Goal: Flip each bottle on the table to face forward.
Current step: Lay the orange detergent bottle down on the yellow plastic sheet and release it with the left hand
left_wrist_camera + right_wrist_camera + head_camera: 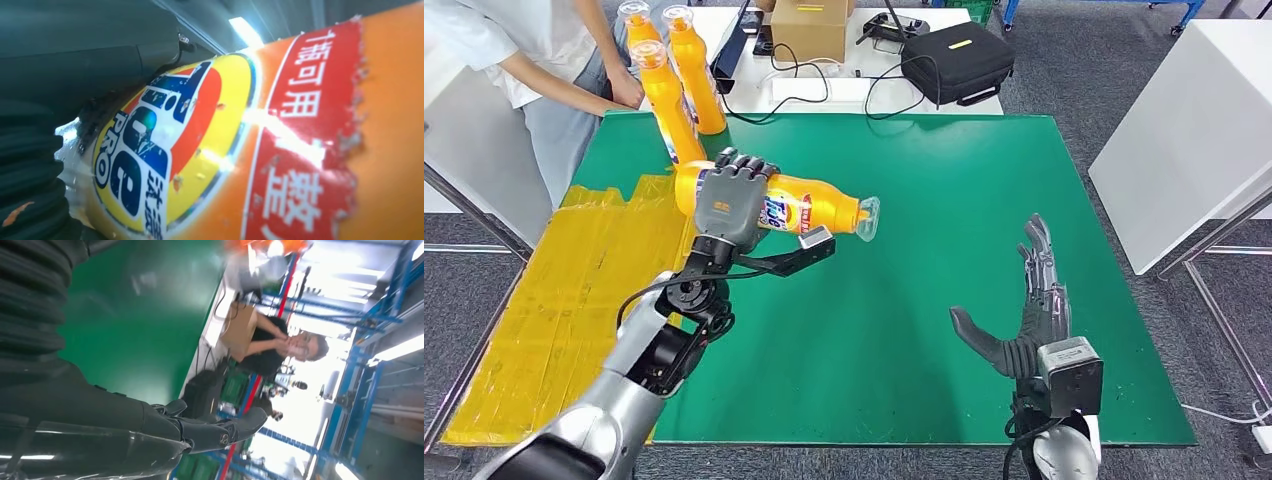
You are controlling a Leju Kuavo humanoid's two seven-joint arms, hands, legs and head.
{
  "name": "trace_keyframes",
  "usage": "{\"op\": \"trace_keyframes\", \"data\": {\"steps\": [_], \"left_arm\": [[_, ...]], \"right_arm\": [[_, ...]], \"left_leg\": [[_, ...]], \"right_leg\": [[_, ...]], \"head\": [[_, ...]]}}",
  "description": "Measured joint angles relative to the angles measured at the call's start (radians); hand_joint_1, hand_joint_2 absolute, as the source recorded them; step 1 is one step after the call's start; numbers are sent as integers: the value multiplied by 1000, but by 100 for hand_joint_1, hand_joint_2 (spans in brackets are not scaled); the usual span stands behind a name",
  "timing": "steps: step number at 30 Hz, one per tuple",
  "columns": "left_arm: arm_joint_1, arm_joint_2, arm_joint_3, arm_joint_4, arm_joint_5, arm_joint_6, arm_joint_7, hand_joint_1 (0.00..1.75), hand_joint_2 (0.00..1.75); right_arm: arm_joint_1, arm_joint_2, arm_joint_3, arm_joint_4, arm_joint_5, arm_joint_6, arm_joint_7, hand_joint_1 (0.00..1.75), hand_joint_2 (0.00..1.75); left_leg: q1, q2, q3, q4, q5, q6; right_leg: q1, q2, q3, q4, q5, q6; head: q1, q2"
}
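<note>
Nearest to me, my right hand point(1036, 305) hovers over the green table point(984, 200) on my right side, released: thumb splayed, fingers extended, nothing in it. It lies well apart from every bottle.

Further out and to my left, my left hand point(729, 205) is grasping the held bottle point(819, 212), fingers wrapped over the body near its base. The bottle is lifted off the table and lies roughly horizontal, its long axis running across my front: base toward my left, clear cap point(868, 217) pointing toward my right and slightly downward. In the left wrist view the printed label point(165, 150) sits close against the camera.

Beyond it, at the far left edge of the table, three standing bottles point(674, 75) are grouped upright, near a person's hand point(624, 90). The yellow sheet point(554, 300) lies on the table on that side.

The coming move, as I judge it, turns on that sideways axis: rotating the cap upward would let me set the bottle upright with its label forward. My right hand is plainly the nearer one.
</note>
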Motion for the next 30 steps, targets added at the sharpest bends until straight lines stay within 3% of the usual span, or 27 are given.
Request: {"op": "trace_keyframes", "data": {"steps": [5,10,16,20,25,29,30], "left_arm": [[-145,26,-21,312,12,-84,2,175,175],[-223,64,-8,491,31,-183,15,175,175],[-253,121,50,598,80,-240,89,175,175],[-259,165,112,638,122,-248,162,175,175],[-264,204,175,668,145,-245,195,175,175],[-264,218,228,684,185,-230,176,3,175],[-263,220,240,687,197,-227,164,0,175]], "right_arm": [[-7,-11,-6,-2,-19,41,6,0,175],[-15,-25,-10,-2,13,55,11,0,175],[-24,-33,-10,-3,32,63,19,0,175],[-39,-34,-10,-1,36,69,33,0,175],[-51,-34,-9,7,44,60,41,0,175],[-65,-34,-3,18,47,56,47,0,175],[-68,-34,-1,20,47,55,47,0,175]], "left_leg": [[0,2,0,0,0,0],[1,1,-1,0,1,0],[1,1,-1,0,1,0],[1,1,-1,0,1,-1],[1,1,-1,0,1,-1],[1,1,-1,0,1,-1],[1,1,-1,0,1,-1]], "right_leg": [[0,2,-1,1,1,0],[0,1,-1,1,0,-1],[0,1,-1,1,0,-1],[0,1,-1,1,0,-1],[0,1,-1,2,0,-1],[0,1,-1,1,0,-1],[0,1,-1,1,0,-1]], "head": [[0,0],[0,0],[0,0],[0,0],[0,0],[0,0],[0,0]]}}
